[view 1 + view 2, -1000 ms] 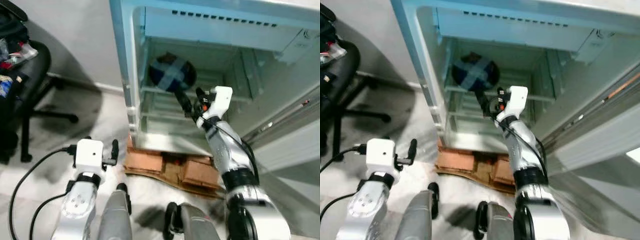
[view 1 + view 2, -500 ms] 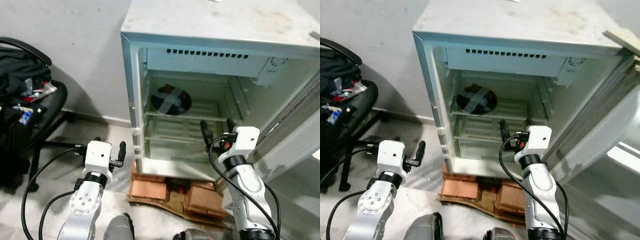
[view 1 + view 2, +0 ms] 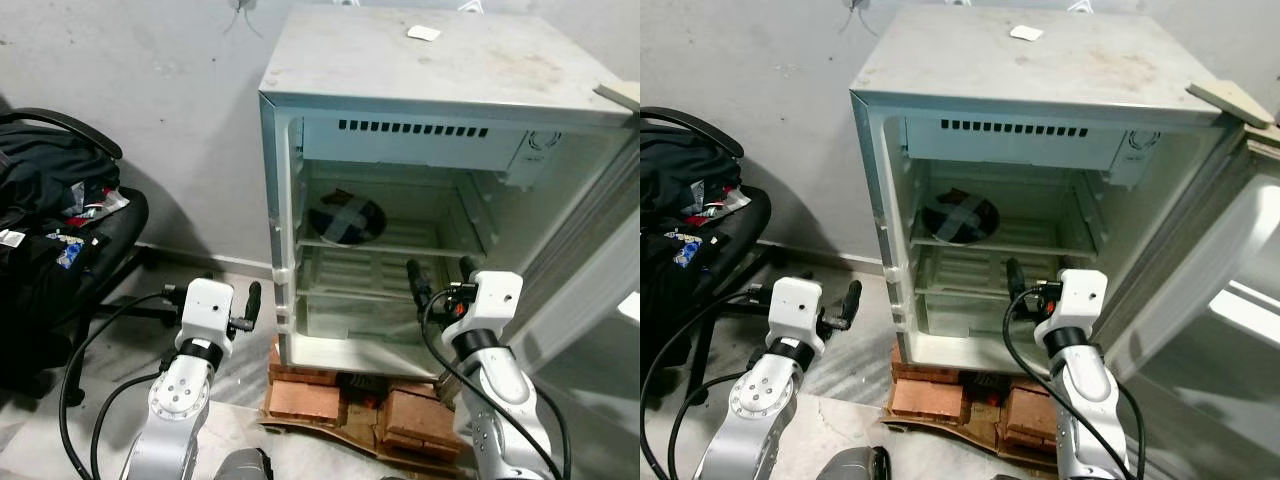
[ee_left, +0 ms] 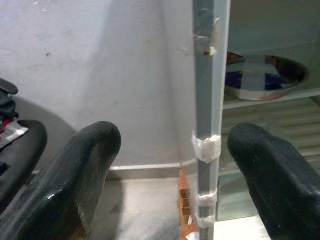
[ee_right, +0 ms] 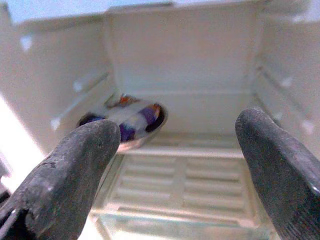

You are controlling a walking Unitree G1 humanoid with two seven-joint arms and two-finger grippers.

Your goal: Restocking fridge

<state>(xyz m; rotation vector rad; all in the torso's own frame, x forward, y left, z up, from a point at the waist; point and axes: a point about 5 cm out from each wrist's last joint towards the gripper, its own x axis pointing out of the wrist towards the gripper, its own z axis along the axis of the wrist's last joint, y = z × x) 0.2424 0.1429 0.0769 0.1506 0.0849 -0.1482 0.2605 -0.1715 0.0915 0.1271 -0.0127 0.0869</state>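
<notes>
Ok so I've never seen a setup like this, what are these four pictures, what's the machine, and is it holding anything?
It is a humanoid robot facing a small open fridge that stands on bricks. The two wide pictures come from its head camera, looking down. The two close-ups come from cameras on its wrists, looking out between the black fingers. The left gripper hangs beside the fridge's edge; the right gripper is in front of the shelves. Both are open and hold nothing. A covered bowl sits on the upper shelf. A chair piled with clothes stands on the robot's left.
</notes>
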